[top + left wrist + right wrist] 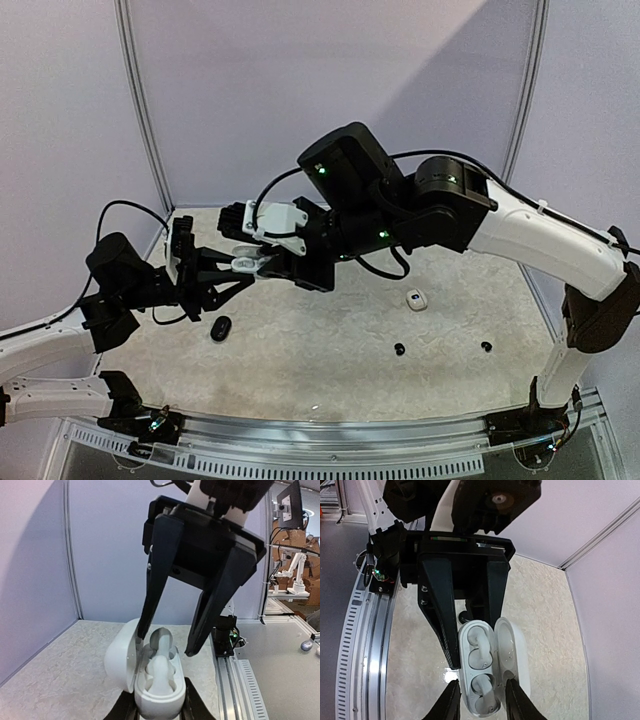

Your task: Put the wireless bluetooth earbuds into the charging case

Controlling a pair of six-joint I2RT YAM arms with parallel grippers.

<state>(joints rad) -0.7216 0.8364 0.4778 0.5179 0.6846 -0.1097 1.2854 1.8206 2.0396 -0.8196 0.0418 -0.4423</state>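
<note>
Left pincer [159, 709] grips open charging case [122, 657], earbuds [479, 650] seated lengthwise.

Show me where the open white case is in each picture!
Top view: the white case is left of the middle, where the two arms meet.
Left wrist view: the case is at the bottom middle, its lid swung to the left.
Right wrist view: the case is at the bottom middle, lid on the right.
Shared landmark: the pale speckled table lies under it in all three.
</note>
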